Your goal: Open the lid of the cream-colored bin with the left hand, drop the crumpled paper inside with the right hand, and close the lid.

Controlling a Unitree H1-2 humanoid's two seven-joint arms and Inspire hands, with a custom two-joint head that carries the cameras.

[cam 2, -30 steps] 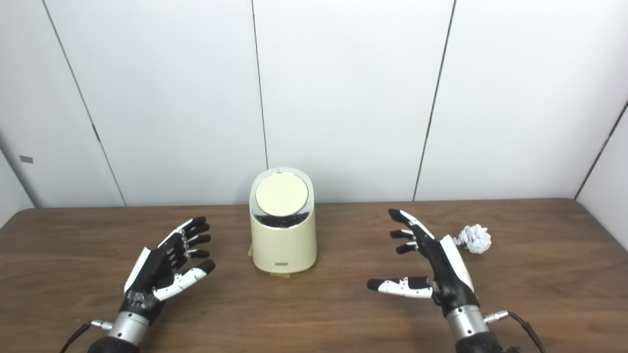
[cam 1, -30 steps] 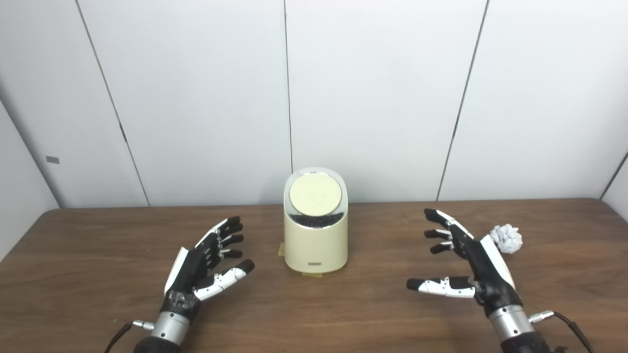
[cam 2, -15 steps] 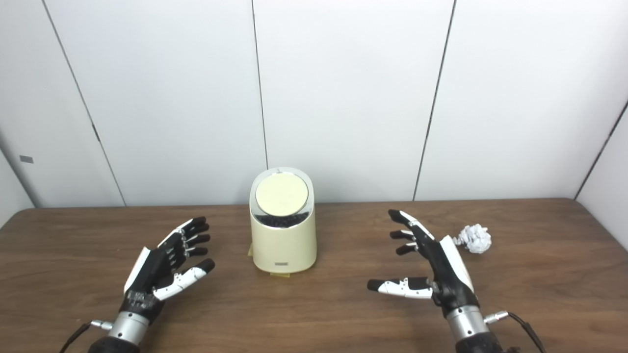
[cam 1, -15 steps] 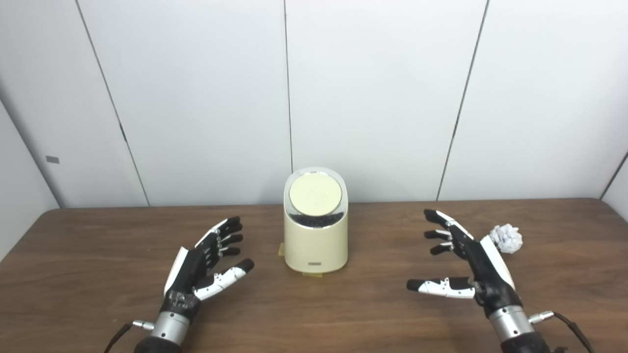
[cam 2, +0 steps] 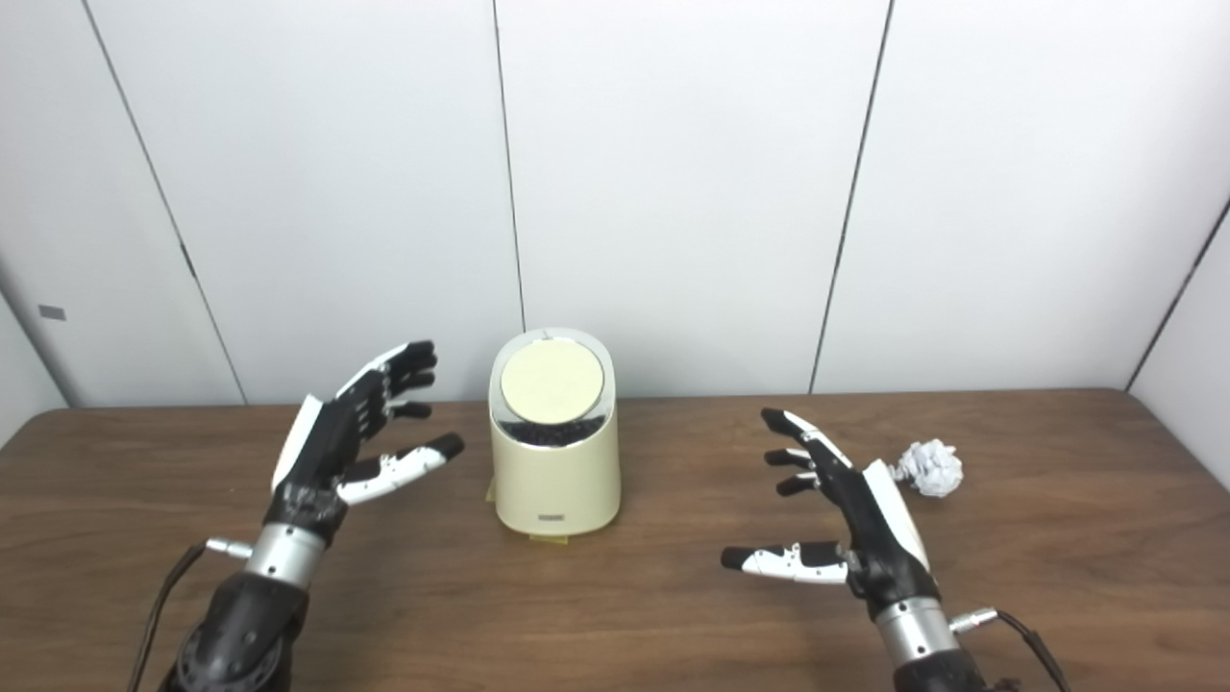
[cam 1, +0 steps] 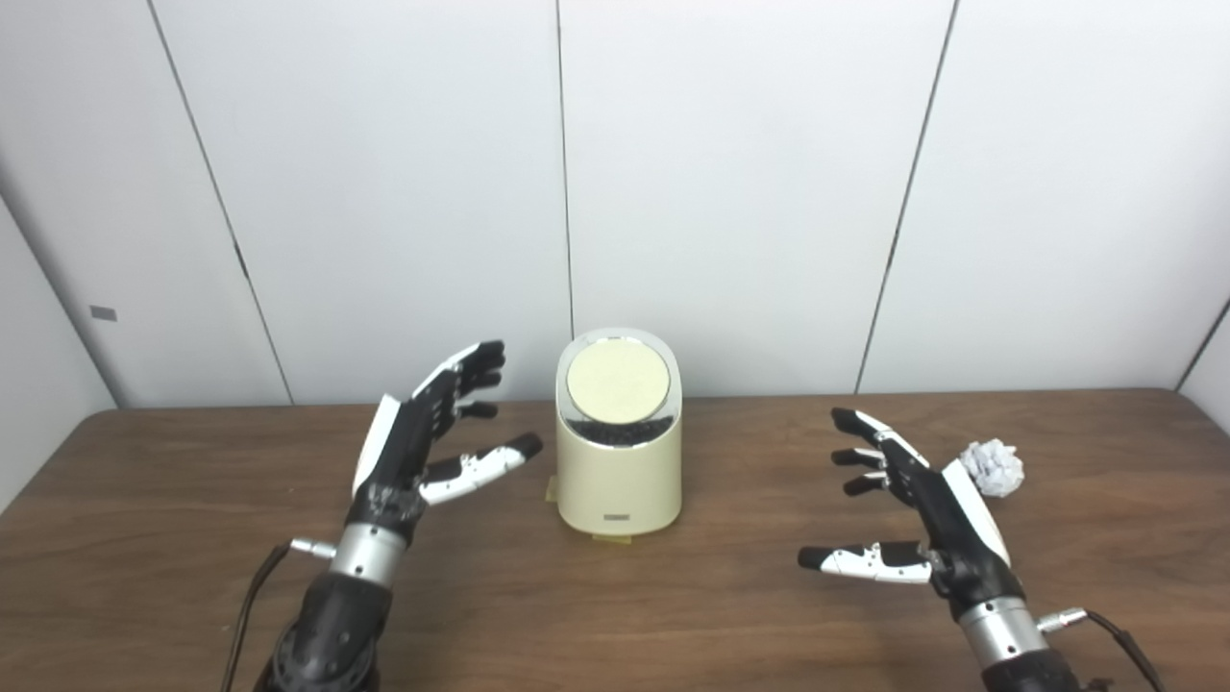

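Nearest me, my right hand (cam 1: 937,514) hovers low over the tabletop (cam 1: 192,577), fingers (cam 1: 865,452) spread, holding nothing. Just right of it lies the crumpled paper (cam 1: 993,467). Farther, my left hand (cam 1: 423,442), fingers splayed, is raised beside the cream-colored bin (cam 1: 619,452), lid (cam 1: 617,381) shut.

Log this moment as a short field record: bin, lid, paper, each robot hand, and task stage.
bin: cream-colored bin, upright at table centre
lid: round lid, shut
paper: crumpled paper, on the table beside the right robot hand
left robot hand: left robot hand, open, raised left of the bin, not touching
right robot hand: right robot hand, open, holding nothing
stage: lid not yet opened
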